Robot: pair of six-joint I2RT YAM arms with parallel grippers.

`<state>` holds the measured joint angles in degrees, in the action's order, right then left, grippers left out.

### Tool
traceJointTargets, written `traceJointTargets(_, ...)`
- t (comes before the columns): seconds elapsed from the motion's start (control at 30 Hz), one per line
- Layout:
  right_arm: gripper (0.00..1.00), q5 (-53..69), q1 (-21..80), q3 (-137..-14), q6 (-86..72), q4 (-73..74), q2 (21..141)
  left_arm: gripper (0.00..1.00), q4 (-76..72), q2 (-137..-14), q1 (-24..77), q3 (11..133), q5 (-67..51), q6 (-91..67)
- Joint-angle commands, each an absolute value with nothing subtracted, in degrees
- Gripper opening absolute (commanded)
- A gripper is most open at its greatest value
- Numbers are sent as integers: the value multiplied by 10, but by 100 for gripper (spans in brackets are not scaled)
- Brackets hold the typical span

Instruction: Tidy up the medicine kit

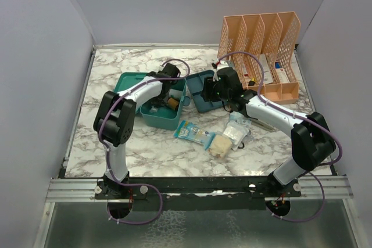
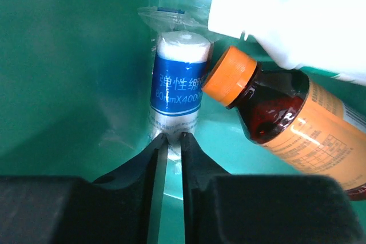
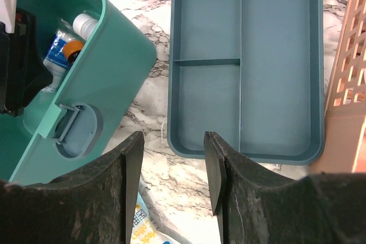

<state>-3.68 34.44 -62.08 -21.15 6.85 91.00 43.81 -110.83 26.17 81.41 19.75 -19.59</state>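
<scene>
— Lid (image 1: 129, 82) thrown open, the medicine kit (image 1: 156, 121) sits left of centre on the marble table (image 1: 87, 143), with its insert tray (image 3: 274, 55) just to its right.
— And the left gripper (image 2: 173, 141)?
— Down inside the box, fingers nearly together with only a slit between them, tips at the clear wrapper of a blue-labelled bandage roll (image 2: 178, 78). Whether they pinch it, I can't tell. A brown bottle with an orange cap (image 2: 286, 124) lies right of the roll, and a white bottle (image 2: 297, 21) is beyond.
— Right side?
— The right gripper (image 3: 173, 158) hangs over the insert tray, fingers apart, nothing between them.
</scene>
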Motion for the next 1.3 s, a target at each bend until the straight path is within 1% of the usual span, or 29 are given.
traceJointTargets(0.0,47,-51,342,-614,-202,67,896,14,395,-1129,253,815,242,-159)
traceJointTargets(0.1,47,-55,342,-613,-201,69,894,12,382,-1139,250,828,261,-136)
traceJointTargets(0.33,47,-56,342,-612,-200,69,893,12,364,-1143,247,839,274,-117)
traceJointTargets(0.43,47,-56,342,-614,-200,69,896,15,360,-1146,246,846,283,-118)
traceJointTargets(0.57,47,-56,342,-619,-199,69,898,26,359,-1135,240,848,297,-129)
traceJointTargets(0.67,47,-56,342,-621,-199,68,900,26,348,-1121,230,841,289,-136)
traceJointTargets(0.87,47,-56,342,-621,-201,68,903,10,317,-1123,213,843,247,-132)
traceJointTargets(1.03,47,-56,342,-620,-203,67,903,0,312,-1134,210,857,242,-126)
traceJointTargets(1.27,47,-58,342,-623,-203,68,905,0,290,-1109,210,832,260,-128)
